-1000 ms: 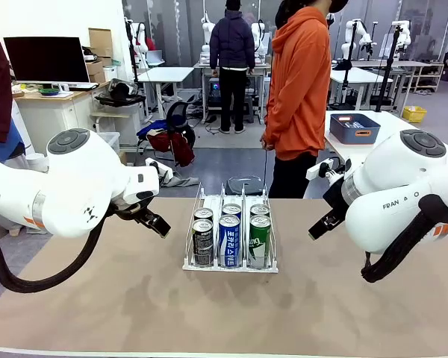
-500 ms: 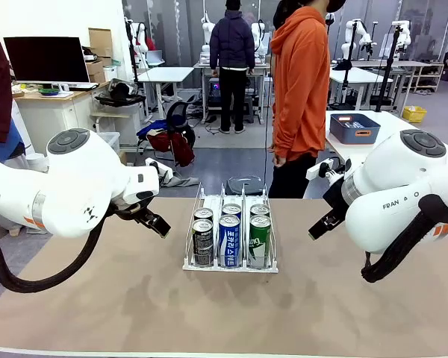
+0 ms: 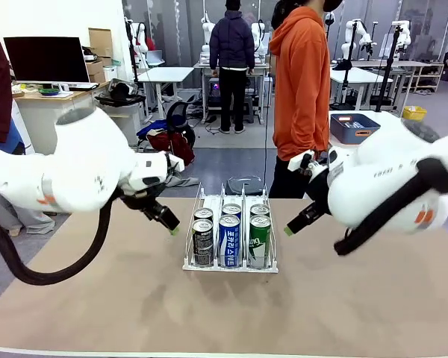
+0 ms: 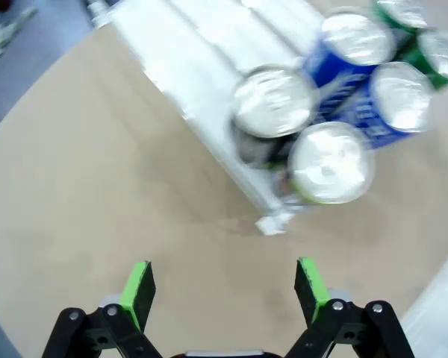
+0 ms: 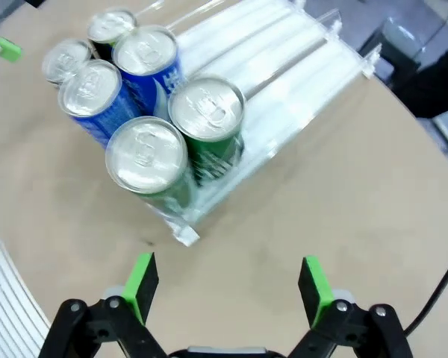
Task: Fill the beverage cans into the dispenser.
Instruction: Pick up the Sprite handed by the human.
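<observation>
Both arms have swung inward over the last second. The left arm (image 3: 75,175) now holds the left jaws just beside the dispenser (image 3: 230,268), at its 9 o'clock. The right arm (image 3: 388,186) holds the right jaws near its 3 o'clock. The dispenser itself has not shifted. It stands mid-tabletop (image 3: 97,298) with six cans upright in it, two per lane: a black can (image 3: 202,242), a blue-and-white can (image 3: 229,240) and a green can (image 3: 259,241) at the front lip, with one more close behind each.

From the front, neither pair of jaws shows its gap. The left wrist view does: the left jaws stand wide open and empty, green pads (image 4: 138,287) well apart over bare tabletop, the black can toward 1 o'clock. That picture is blurred, so labels cannot be read, and the top right corner cuts off the green cans. The right wrist view is sharp. The right jaws are wide open and empty, the green can lies toward 11 o'clock, and the bare rear lanes (image 5: 284,67) run toward 1 o'clock. Open tabletop lies on both flanks and before the lip. A person (image 3: 302,82) stands at the far edge, at 12 o'clock, lower legs hidden behind the tabletop.
</observation>
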`<state>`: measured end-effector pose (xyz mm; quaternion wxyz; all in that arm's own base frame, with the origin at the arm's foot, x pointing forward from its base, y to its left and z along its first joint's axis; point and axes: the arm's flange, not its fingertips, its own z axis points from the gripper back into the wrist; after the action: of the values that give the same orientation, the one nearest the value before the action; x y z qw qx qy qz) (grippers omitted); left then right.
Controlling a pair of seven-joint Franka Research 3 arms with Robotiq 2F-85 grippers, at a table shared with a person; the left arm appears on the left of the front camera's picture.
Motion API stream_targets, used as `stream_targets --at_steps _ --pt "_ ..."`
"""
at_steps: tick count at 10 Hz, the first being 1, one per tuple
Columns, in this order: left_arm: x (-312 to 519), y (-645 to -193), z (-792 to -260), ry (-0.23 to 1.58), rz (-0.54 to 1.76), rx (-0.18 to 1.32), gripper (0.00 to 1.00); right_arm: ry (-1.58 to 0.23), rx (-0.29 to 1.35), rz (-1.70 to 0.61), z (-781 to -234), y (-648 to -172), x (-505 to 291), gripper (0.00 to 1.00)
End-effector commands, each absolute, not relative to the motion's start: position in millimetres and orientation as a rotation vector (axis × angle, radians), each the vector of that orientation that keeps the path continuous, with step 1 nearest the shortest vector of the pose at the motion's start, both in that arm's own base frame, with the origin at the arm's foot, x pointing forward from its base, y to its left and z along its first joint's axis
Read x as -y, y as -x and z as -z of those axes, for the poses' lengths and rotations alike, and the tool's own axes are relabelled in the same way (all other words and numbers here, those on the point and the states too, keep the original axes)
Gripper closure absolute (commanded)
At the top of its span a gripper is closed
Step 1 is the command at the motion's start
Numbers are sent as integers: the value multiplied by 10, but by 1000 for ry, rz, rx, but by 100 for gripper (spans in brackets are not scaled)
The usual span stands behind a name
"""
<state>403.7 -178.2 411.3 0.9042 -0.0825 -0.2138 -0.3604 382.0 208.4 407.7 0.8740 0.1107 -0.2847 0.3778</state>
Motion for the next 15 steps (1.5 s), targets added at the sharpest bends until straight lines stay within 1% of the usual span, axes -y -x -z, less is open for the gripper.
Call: stream_targets --at_steps 1,3,4,6,9,11,12,13,15 --pt "1480 -4168 -4546 347 881 375 0 -318 567 -859 -4279 -4063 -1679 0" --pt "1353 -4211 -5120 505 1012 421 0 -371 532 -934 -4699 -4130 -1556 0" --pt "1239 -4224 -5438 540 1072 459 0 -368 514 -968 -4993 -4180 -1418 0" --pt "1039 -4330 -5881 444 1092 525 0 -366 504 -981 -5580 -4278 -1100 0" --pt "860 -4504 -6324 300 1059 530 0 -307 548 -937 -6352 -4322 -633 0" --pt "768 -4494 -6491 276 1043 578 0 -310 579 -889 -6554 -4335 -424 0" --pt "749 -4489 -6463 231 998 629 0 -335 626 -852 -6562 -4326 -385 0" --pt "786 -4510 -6452 305 1067 577 0 -310 584 -898 -6579 -4286 -437 0" --pt "786 -4510 -6452 305 1067 577 0 -310 584 -898 -6579 -4286 -437 0"
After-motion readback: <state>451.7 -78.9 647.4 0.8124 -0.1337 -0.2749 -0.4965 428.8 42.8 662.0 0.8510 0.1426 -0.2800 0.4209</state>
